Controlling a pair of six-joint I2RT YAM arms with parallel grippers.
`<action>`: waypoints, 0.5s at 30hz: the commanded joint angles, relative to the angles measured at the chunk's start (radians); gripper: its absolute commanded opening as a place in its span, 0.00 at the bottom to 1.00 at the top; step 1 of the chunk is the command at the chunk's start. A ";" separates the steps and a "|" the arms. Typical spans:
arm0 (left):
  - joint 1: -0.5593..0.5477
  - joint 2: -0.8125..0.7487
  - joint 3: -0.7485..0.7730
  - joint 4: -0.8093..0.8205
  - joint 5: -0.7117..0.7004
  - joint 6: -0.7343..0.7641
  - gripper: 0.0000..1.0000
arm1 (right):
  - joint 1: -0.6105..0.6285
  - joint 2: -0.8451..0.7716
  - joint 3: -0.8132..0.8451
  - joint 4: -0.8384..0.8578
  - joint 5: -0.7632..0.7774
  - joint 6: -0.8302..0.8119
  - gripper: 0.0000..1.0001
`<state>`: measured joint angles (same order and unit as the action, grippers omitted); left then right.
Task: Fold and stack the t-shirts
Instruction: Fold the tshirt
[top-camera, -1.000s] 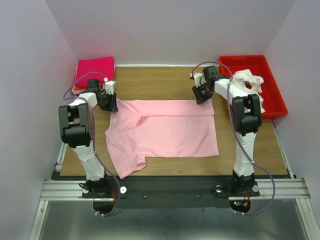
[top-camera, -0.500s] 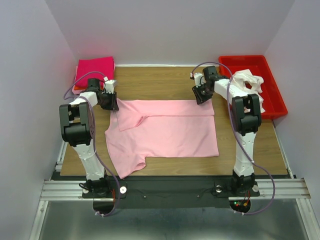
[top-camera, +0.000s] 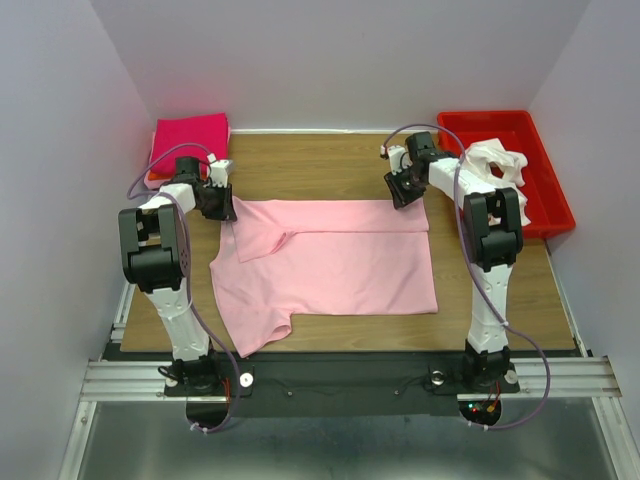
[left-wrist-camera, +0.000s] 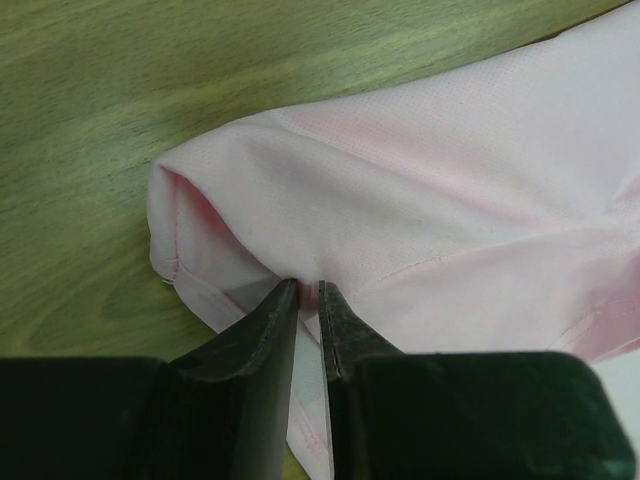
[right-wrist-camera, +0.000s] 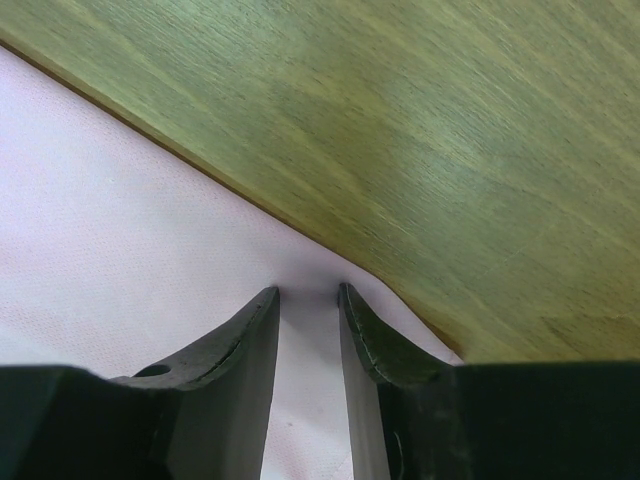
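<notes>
From above, both sets of fingertips are tucked under the wrists, so only the close cameras show the grips. The left gripper (left-wrist-camera: 305, 290) is at the far left corner of the light pink shirt (top-camera: 330, 265). Its two dark fingers (left-wrist-camera: 262, 345) are clenched on a puffed-up fold of cloth, with only a thin slit between them and pink showing in it. The right gripper (right-wrist-camera: 305, 292) is at the far right corner of the same shirt. Its fingers (right-wrist-camera: 238, 345) stand a little apart just inside the edge of the cloth, with cloth filling the gap, and I cannot tell whether they nip it or only rest on it. The shirt lies spread over the middle of the wooden table (top-camera: 320, 160), with a strip along its far edge doubled over and one sleeve poking towards the near left. At the back left corner lies a hot pink shirt (top-camera: 190, 135), folded flat. Beneath its near edge peeks a sliver of salmon cloth (top-camera: 152, 179), mostly hidden by the left arm, so I can't make out what shape it is in. On the right sits the red tray (top-camera: 553, 205), with a white shirt (top-camera: 497, 160) crumpled in a heap inside. The right arm crosses in front of the tray's left wall and hides part of that heap. The near half of the tray shows white cloth beside the arm, with bare red floor only to the right of it.
</notes>
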<state>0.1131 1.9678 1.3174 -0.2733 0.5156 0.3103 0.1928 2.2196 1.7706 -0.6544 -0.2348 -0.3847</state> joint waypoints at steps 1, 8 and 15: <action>0.003 0.014 0.034 -0.004 -0.005 -0.011 0.27 | -0.007 0.012 0.010 0.019 0.017 0.007 0.36; 0.003 0.013 0.037 -0.012 -0.002 -0.008 0.12 | -0.007 0.014 0.006 0.019 0.020 0.006 0.36; 0.008 -0.084 0.016 -0.073 -0.009 0.013 0.00 | -0.009 0.018 0.007 0.022 0.054 0.010 0.33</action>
<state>0.1135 1.9793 1.3251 -0.2821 0.5117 0.3038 0.1928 2.2200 1.7702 -0.6525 -0.2203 -0.3847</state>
